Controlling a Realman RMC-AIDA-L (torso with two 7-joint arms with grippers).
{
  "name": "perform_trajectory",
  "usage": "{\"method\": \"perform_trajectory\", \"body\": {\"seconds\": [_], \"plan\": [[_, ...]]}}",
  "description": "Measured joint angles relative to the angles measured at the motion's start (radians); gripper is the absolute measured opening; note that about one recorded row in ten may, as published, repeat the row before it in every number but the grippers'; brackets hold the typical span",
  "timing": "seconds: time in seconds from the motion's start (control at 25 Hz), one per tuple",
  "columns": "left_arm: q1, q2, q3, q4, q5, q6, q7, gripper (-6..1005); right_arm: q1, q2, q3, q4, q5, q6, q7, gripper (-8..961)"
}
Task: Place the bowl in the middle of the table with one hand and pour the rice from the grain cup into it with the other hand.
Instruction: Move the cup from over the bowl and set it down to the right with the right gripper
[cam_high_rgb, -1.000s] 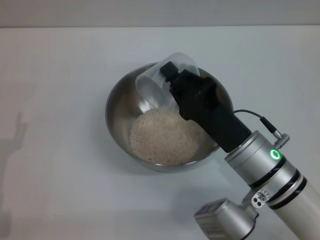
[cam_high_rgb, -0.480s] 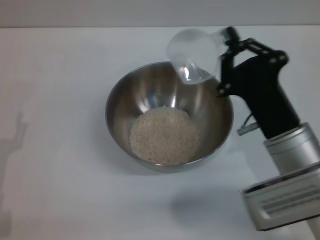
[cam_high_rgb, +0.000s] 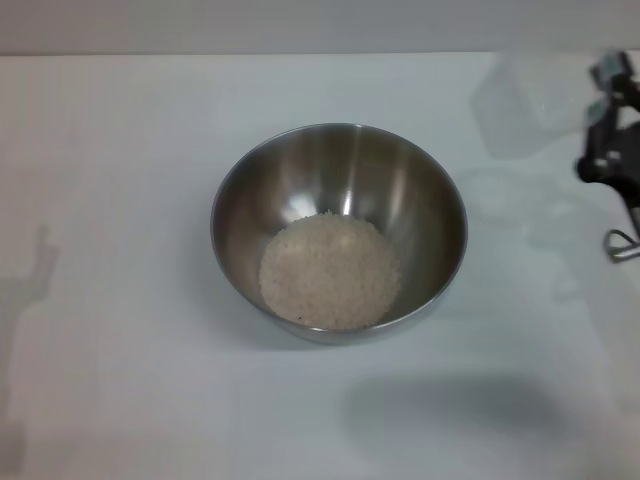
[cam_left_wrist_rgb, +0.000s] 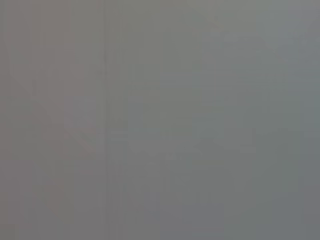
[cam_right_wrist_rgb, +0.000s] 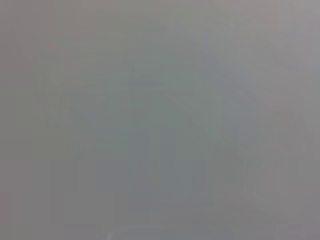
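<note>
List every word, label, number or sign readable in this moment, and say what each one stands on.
None can be read.
Round stainless-steel bowl: bare metal, no marking.
Off-white rice: none.
Translucent plastic grain cup, carried by the right gripper at the head view's right edge: any scale marks are too blurred to tell.
Plain white table: nothing printed.
Both wrist views show only flat grey.
</note>
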Motion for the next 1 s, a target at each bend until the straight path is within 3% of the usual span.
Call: {"method": "perform_trajectory", "body": {"seconds": [0.44,1.0], "plan": [[-0.001,0.000,0.012,0.003,0.000,-0.029,-0.001,790,-0.048,0.004,0.077,-0.128,0.037,0.086,0.069,11],[-0.002,0.000,0.025,0.004,0.000,-0.036,-0.001,783,0.077,0.000,0.064,-0.164,0.078,0.401,0.071,14]]}}
